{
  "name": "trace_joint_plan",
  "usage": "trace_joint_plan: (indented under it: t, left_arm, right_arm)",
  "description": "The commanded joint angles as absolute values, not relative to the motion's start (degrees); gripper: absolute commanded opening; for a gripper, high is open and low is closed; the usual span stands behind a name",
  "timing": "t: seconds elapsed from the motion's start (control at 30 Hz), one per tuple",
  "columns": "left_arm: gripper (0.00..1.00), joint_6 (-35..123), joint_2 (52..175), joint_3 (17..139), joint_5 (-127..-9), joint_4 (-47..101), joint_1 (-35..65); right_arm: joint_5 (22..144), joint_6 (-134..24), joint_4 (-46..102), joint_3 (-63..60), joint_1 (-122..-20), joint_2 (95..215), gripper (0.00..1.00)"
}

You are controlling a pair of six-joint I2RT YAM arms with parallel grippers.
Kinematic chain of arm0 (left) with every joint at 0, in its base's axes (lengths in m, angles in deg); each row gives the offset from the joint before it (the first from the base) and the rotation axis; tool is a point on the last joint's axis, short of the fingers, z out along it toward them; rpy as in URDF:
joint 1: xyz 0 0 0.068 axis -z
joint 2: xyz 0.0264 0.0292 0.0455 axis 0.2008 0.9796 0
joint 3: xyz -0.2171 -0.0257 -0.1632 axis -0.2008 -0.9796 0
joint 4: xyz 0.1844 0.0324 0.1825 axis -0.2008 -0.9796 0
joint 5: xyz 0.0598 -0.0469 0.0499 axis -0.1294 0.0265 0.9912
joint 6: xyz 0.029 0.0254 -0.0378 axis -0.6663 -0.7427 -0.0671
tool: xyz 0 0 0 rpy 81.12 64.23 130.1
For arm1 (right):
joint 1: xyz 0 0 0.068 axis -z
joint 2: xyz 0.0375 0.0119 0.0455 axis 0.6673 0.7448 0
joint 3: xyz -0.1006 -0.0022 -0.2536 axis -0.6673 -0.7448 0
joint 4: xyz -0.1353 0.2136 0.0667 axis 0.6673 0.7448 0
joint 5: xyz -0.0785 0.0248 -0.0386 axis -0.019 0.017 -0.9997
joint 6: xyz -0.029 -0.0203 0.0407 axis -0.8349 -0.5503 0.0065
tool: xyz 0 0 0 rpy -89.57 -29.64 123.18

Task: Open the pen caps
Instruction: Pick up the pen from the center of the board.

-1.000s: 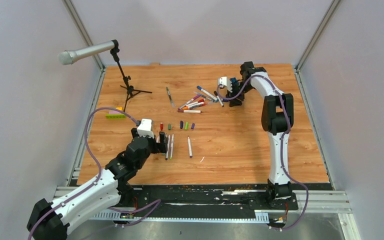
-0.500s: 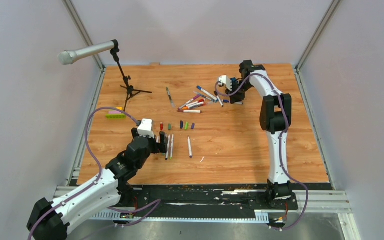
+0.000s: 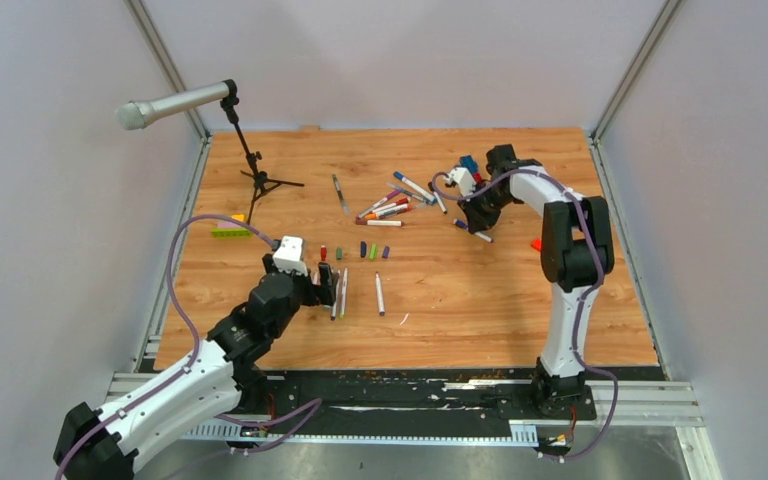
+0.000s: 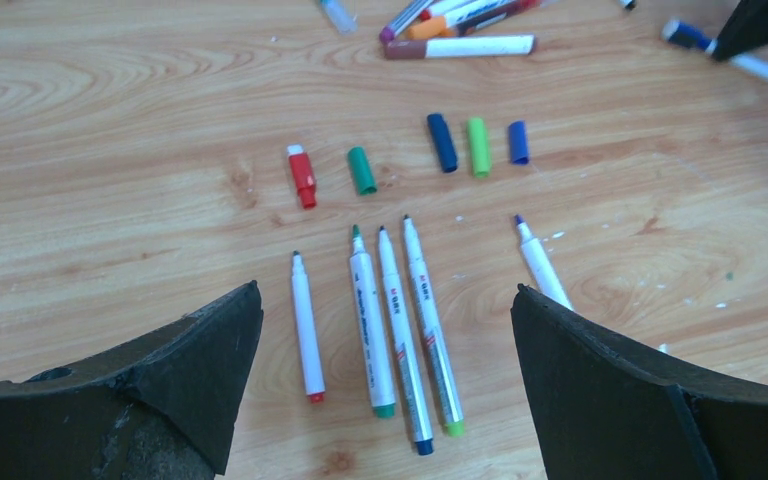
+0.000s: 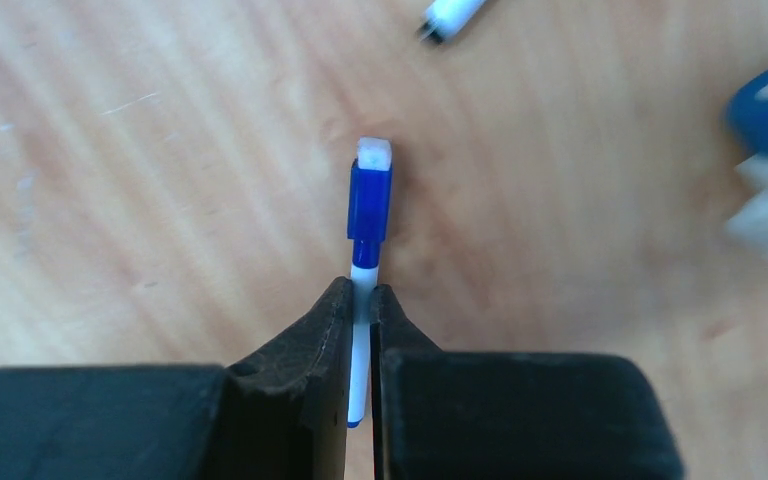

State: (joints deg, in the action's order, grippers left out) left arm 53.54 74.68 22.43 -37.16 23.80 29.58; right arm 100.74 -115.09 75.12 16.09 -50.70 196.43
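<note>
My right gripper (image 3: 476, 224) is shut on a white pen with a blue cap (image 5: 369, 205) and holds it by the barrel above the wood, right of the pile; the gripper also shows in the right wrist view (image 5: 360, 296). My left gripper (image 3: 327, 283) is open and empty, its jaws wide apart (image 4: 385, 298) over several uncapped pens (image 4: 400, 330). Loose caps lie in a row beyond them: red (image 4: 302, 176), green (image 4: 361, 170), dark blue (image 4: 442, 142), light green (image 4: 477, 146), blue (image 4: 518, 142). A pile of capped pens (image 3: 390, 208) lies further back.
A microphone on a stand (image 3: 251, 165) is at the back left. A green-yellow brick bar (image 3: 230, 231) lies at the left edge. A blue-and-red toy car (image 3: 470, 165) sits behind the right gripper. A small orange block (image 3: 536, 244) lies to the right.
My right gripper has moved from the back of the pile toward the near right with the blue-capped pen in it. The orange block now shows. The left arm has not moved.
</note>
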Motion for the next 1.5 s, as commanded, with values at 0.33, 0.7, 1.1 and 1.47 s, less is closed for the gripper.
trace_joint_plan:
  t: [0.33,0.7,1.1,1.47]
  left_arm:
    - [1.00,82.51,79.46,21.63,-47.27,50.66,29.64]
    - [1.00,96.56,101.45,27.84,-49.62,67.75,29.77]
    - [0.89,99.54,116.88,35.89,-48.62,72.39,33.45]
    - [0.65,101.65,121.14,37.65,-46.99,71.40,36.64]
  right_arm:
    - [131.80,-91.89,66.29,-8.47,-51.18,170.44,0.00]
    - [144.29,-83.18,58.17,-14.06,-54.46,167.29,0.00]
    - [143.81,-85.15,59.95,-12.92,-60.64,168.85,0.00]
    - [142.50,-85.06,59.72,-12.90,-61.11,169.34,0.00]
